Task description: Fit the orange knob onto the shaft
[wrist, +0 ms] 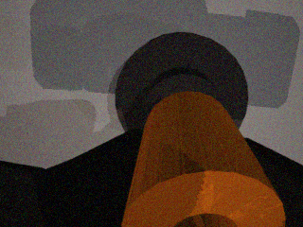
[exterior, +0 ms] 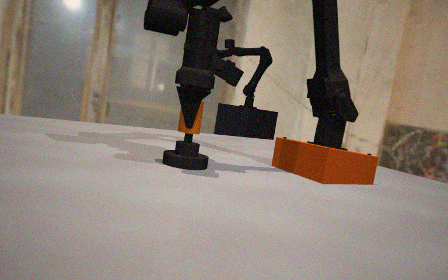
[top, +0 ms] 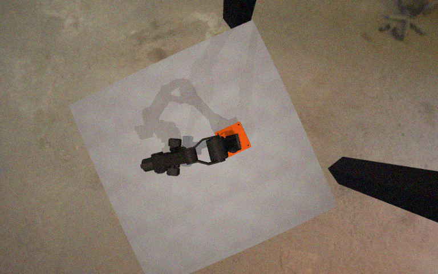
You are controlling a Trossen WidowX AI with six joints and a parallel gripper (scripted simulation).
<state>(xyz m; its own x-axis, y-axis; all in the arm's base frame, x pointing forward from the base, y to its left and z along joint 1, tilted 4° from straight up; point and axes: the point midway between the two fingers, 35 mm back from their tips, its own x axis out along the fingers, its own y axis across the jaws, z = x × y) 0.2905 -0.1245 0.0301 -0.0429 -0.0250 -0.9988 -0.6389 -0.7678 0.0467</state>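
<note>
The orange knob [exterior: 198, 122] [wrist: 191, 132] is held upright in my gripper [exterior: 189, 127] [wrist: 189, 143], which is shut on it. The round black pedestal [exterior: 185, 161] [wrist: 182, 49] stands below it on the table. A length of the dark shaft [exterior: 188, 138] shows between the knob's lower end and the pedestal's raised hub. The knob's lower end is at the shaft's top, well above the hub; whether the shaft's tip is inside the hole cannot be told. The shaft's flat side is not visible. The arm hides the knob and pedestal in the top view.
The arm's orange base [top: 244, 138] [exterior: 350, 166] stands right of the pedestal on the grey table [top: 226, 206] [exterior: 214, 231]. A dark block [exterior: 245, 122] with a small black arm [exterior: 261, 70] shows behind. Two black beams [top: 387, 184] reach in at the table's edges in the top view.
</note>
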